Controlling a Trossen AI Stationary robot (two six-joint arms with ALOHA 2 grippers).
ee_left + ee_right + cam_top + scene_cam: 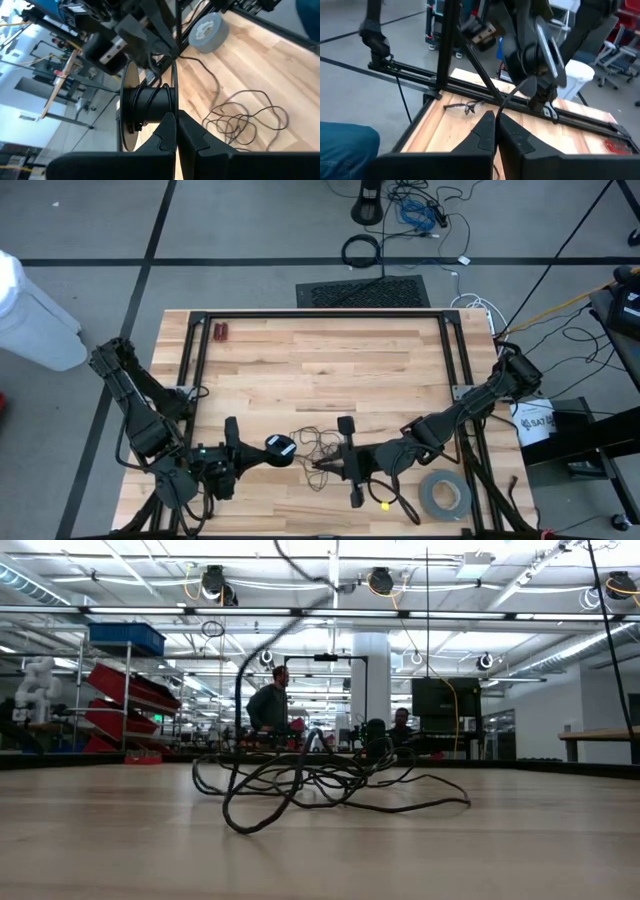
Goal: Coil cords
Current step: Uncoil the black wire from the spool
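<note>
Two grippers at the table's near edge. Left gripper (175,131) is closed on a black spool (145,107) with a few turns on it. Right gripper (494,131) is pinched shut on the cord (312,444), most of which lies in loose strands on the table (320,360) between the arms. Step in hand: winding. Next, probably: lead the pinched strand around the spool, keeping it taut and untangled.

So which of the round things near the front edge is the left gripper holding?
The black spool, pinched by the left gripper beside the loose thin cord. The grey tape roll lies flat and untouched on the right.
</note>
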